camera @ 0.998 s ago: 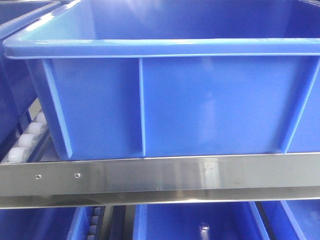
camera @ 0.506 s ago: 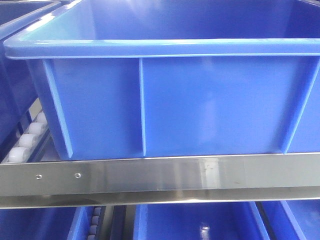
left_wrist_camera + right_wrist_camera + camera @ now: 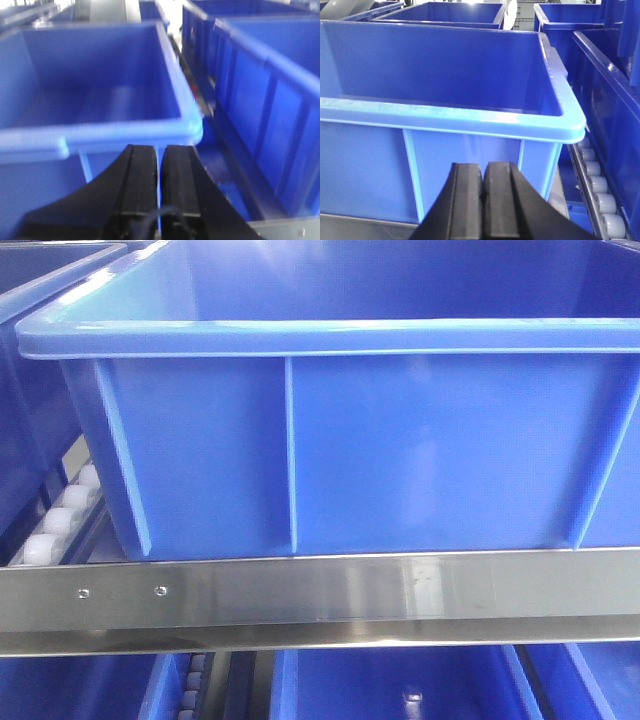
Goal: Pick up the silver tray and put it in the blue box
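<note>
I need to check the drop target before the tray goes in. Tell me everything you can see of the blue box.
The blue box is a deep, glossy plastic crate with a thick rolled rim and vertical ribs on its side wall. It sits upright just behind a steel frame bar, beside white rollers. What shows of its inside looks empty; no tray is visible.

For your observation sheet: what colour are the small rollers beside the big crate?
White. The rollers show best in the right wrist view, running beside the blue box.

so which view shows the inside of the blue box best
The right wrist view: it looks over the rim of the blue box onto its far inner walls. The left wrist view shows a crate interior, blurred. The front view shows mostly the ribbed outer wall.
</note>
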{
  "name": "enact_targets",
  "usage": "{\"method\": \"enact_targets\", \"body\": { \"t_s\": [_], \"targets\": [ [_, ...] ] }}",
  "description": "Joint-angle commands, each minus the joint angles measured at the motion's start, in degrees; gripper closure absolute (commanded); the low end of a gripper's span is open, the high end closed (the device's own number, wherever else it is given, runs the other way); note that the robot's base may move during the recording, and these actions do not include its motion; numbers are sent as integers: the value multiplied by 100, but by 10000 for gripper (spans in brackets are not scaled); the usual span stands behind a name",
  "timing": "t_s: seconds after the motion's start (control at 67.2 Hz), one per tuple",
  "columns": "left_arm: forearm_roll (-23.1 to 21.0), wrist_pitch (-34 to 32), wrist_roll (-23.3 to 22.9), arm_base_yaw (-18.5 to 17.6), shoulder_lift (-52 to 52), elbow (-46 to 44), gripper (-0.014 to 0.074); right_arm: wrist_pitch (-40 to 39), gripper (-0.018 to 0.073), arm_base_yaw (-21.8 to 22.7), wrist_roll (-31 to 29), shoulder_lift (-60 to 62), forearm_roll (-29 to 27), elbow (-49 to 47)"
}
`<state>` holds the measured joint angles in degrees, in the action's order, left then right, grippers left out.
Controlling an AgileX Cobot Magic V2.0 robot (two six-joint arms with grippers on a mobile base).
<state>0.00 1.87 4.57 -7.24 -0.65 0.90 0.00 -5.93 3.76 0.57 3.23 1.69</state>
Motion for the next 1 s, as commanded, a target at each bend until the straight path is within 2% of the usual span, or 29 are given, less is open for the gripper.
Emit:
{"method": "enact_targets", "body": {
  "t_s": [0.0, 0.387, 0.625, 0.983],
  "targets": [
    [-60, -670, 10, 19, -95, 86, 582, -536, 507, 46, -62, 117, 19, -110],
    [-60, -549, -5, 27, -95, 184, 582, -536, 507, 46, -62, 117, 19, -110],
    [-60, -549, -5, 511, -95, 184, 582, -536, 507, 46, -62, 117, 19, -110],
    [-60, -549, -5, 524, -95, 184, 582, -536, 507, 46, -62, 117, 19, -110]
  ]
}}
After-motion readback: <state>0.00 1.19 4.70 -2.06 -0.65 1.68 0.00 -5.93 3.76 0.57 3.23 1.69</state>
